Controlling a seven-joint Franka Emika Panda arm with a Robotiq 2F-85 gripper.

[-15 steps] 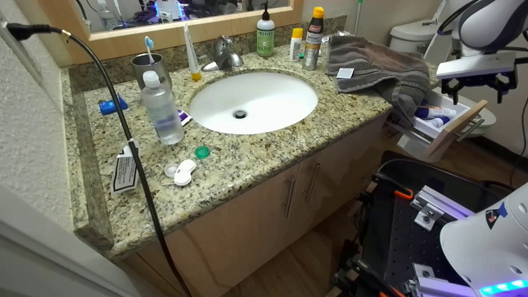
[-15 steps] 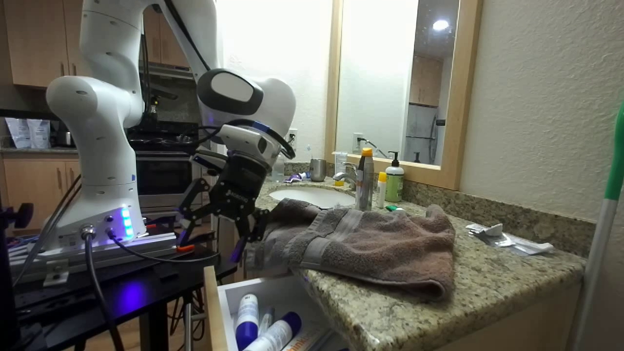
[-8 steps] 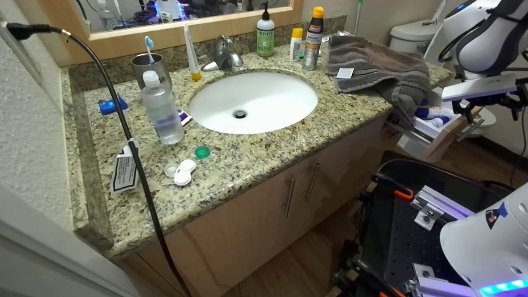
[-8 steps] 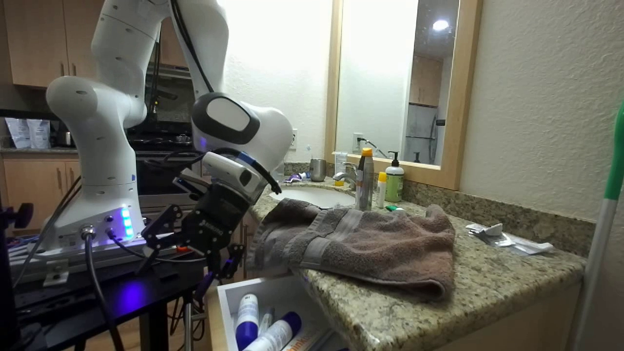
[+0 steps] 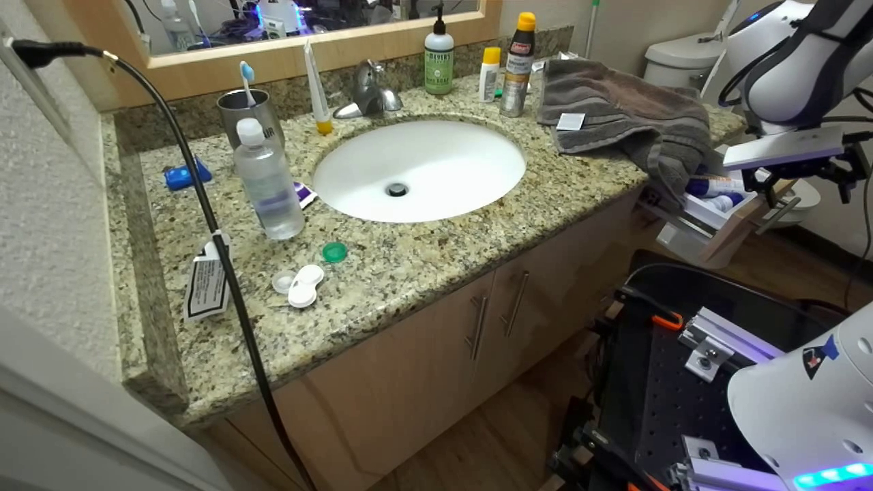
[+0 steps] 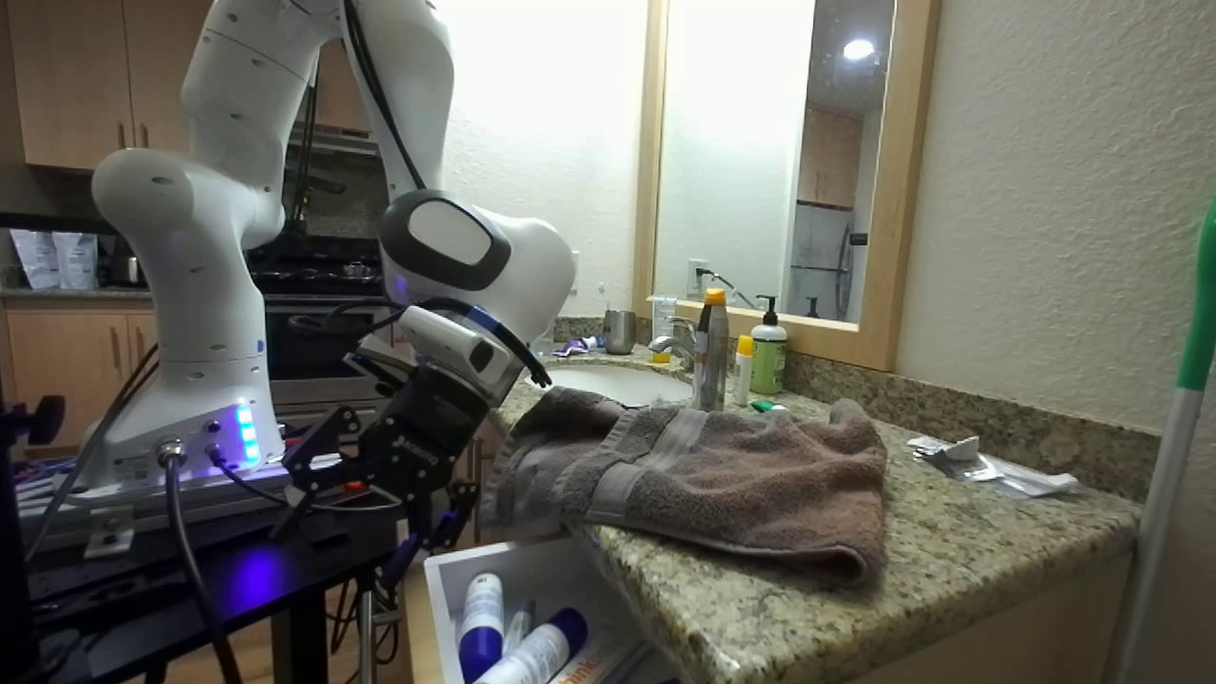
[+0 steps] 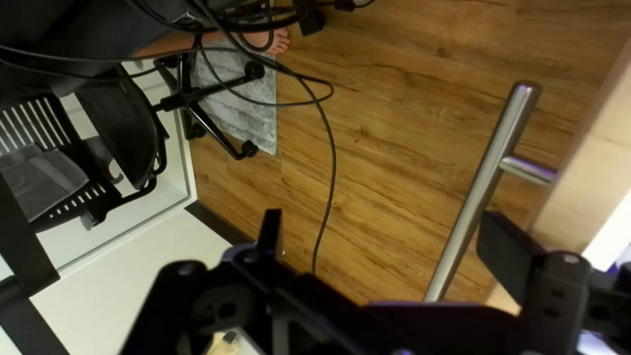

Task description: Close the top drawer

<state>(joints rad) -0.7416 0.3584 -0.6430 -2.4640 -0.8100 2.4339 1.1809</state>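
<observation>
1. The top drawer [image 6: 541, 567] stands pulled out at the bottom centre of an exterior view; its wooden front panel [image 5: 736, 228] shows at the right of an exterior view.
2. The gripper [image 7: 387, 235], in the lower half of the wrist view, is released, its fingers [image 7: 270, 231] spread well apart.
3. Right of centre in the wrist view, the steel bar handle [image 7: 481, 190] slants between those fingers. The finger at lower right overlaps the panel's edge; whether it touches bar or panel, I cannot tell.
4. White tubes [image 6: 483, 608] with dark blue caps lie inside the drawer.
5. A grey-brown towel [image 6: 731, 475] is heaped on the granite countertop [image 6: 988, 551], drooping over its edge near the drawer.
6. In an exterior view, a yellow-capped spray can [image 5: 518, 67] and a green soap pump bottle [image 5: 438, 65] stand beyond the white oval sink [image 5: 423, 160], near the top of the frame.
7. At left in an exterior view, a toothbrush [image 5: 247, 76] leans in a metal cup [image 5: 271, 116], with a clear bottle [image 5: 269, 184] just in front; below them, a white contact lens case [image 5: 305, 286] lies near a green cap [image 5: 334, 251].
</observation>
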